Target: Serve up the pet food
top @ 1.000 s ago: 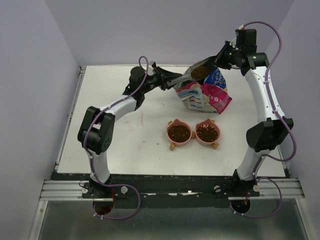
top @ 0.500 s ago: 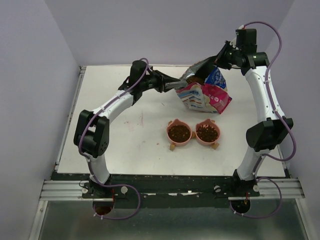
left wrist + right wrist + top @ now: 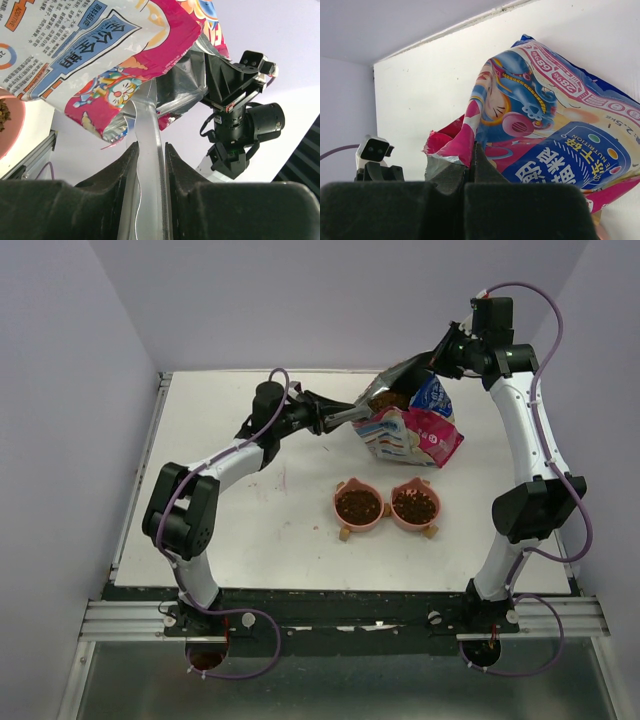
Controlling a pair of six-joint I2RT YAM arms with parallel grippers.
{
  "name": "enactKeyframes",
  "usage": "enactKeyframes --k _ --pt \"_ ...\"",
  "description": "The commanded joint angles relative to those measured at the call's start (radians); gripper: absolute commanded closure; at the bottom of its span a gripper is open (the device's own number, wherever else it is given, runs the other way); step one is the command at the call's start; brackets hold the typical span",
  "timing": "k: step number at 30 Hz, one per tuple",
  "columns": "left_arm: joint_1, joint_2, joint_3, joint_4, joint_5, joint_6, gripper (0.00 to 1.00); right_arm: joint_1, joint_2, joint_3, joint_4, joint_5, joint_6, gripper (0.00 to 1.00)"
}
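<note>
Dark brown kibble fills both cups of the twin pink bowl [image 3: 358, 506] [image 3: 415, 506]. The printed bag [image 3: 415, 425] stands behind it, its mouth held up. My left gripper [image 3: 325, 413] is shut on the silvery handle of a scoop [image 3: 350, 410]; the scoop's head is down inside the bag's mouth and hidden. In the left wrist view the handle [image 3: 149, 145] runs between my jaws up into the bag [image 3: 90, 55]. My right gripper [image 3: 437, 353] is shut on the bag's top edge, seen pinched in the right wrist view [image 3: 470, 152].
The white table [image 3: 230, 530] has a raised back edge and purple walls close behind and on both sides. The right arm's wrist [image 3: 240, 105] is near the bag's far side. A pink bowl rim [image 3: 10, 125] shows at the left of the left wrist view.
The scoop, loaded with kibble at the bag's mouth a second ago, has gone down into the bag. My left arm has shifted left and lower. The right arm has not moved.
</note>
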Motion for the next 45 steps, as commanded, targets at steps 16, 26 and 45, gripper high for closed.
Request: enactKeyframes --k 16,26,45 --pt "0.014 -0.106 -0.066 0.301 0.016 -0.105 1.00 -0.023 -0.045 0.140 0.143 -0.082 0.039 1.00" --pt "0.008 -0.109 -0.038 0.245 0.007 -0.092 1.00 -0.032 -0.028 0.158 0.151 -0.108 0.044 1.00" --pt "0.012 -0.126 -0.058 0.329 0.025 -0.130 1.00 -0.051 -0.007 0.160 0.168 -0.130 0.044 1.00"
